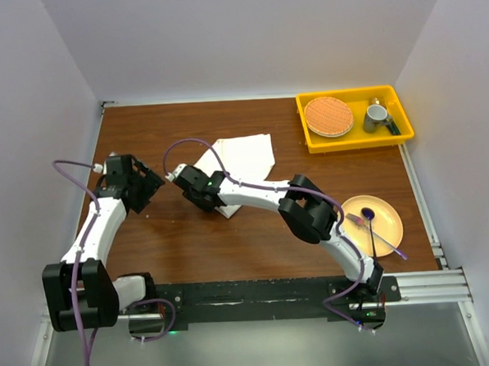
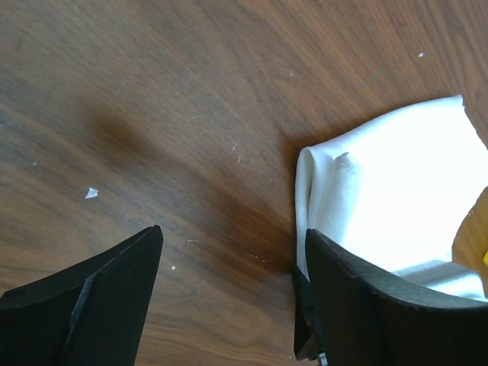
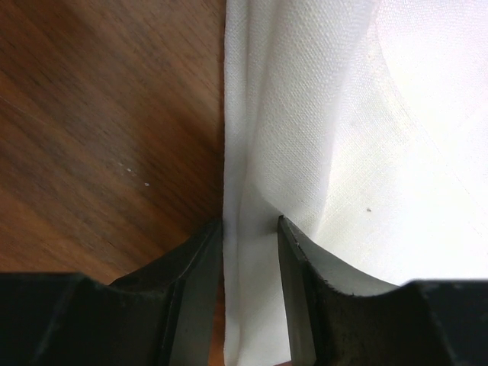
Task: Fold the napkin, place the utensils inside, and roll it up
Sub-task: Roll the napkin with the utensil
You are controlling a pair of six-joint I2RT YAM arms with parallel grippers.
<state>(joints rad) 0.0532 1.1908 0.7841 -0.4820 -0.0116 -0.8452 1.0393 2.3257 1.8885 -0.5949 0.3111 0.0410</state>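
– Right gripper (image 3: 250,225) first, since it fills its wrist view: how do its jaws stand?
– Partly open, closing on the napkin (image 3: 335,137). A folded strip of the cloth's edge stands between the two fingers but does not yet fill the gap, with bare wood of the counter (image 3: 99,114) to one side.
– Where does the napkin lie?
– Around the middle of the counter, a little toward the far edge, loosely folded with its layers overlapping. The right gripper is about to grip it by the near left edge.
– And the left gripper (image 2: 232,231)?
– Jaws wide apart, nothing between them but wood. It hovers between the cloth and the counter's left edge. Both fingers are well above the counter and clear of the napkin.
– The utensils (image 1: 372,234)?
– Crossed on a yellow plate (image 1: 390,216) by the right edge, toward the near side, well apart from the napkin. One has a purple end; the fork I cannot pick out against the yellow.
– Anything else?
– A yellow tray (image 1: 353,142) in the far right corner holds a round orange disc (image 1: 329,116) and a metal cup (image 1: 377,115).
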